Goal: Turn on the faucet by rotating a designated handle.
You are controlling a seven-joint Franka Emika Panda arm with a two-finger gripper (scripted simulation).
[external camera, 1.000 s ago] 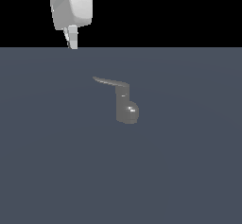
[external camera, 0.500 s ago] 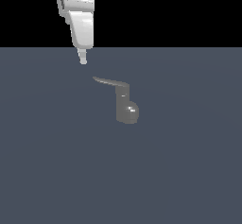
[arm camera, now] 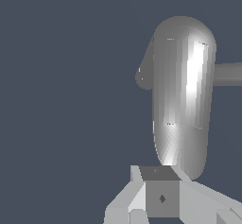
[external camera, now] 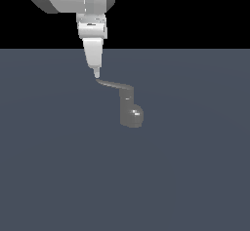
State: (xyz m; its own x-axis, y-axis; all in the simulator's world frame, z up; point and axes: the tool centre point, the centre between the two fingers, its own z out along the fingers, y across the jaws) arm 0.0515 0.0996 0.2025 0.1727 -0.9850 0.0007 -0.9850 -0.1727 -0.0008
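1. The small grey metallic faucet (external camera: 131, 114), a stubby upright cylinder with a glossy rounded bulge low on its side, stands on the flat slate-blue surface (external camera: 195, 176), and serves as the landmark here.
2. Its thin flat grey handle (external camera: 113, 84), a slightly curved lever tapering to a narrow tip, springs from the top of the faucet body and reaches away from it toward the exterior view's left.
3. The white robot arm's gripper (external camera: 96, 71) hangs above the far tip of that handle, on the side away from the faucet body; its point looks to be at or just touching the tip, though actual contact cannot be confirmed.
4. The fingers read as one narrow wedge, drawn close together with nothing between them; the wrist view shows only the gripper's grey blocky underside (arm camera: 160, 197) against a broad glossy grey metal surface (arm camera: 182, 95).
5. Judged step: the approach is ending and the push is about to start; the handle appears unturned.
6. The next move calls for a sideways sweep around the faucet body, keeping the tip pressed on the lever's edge so it does not slip off the narrow end.
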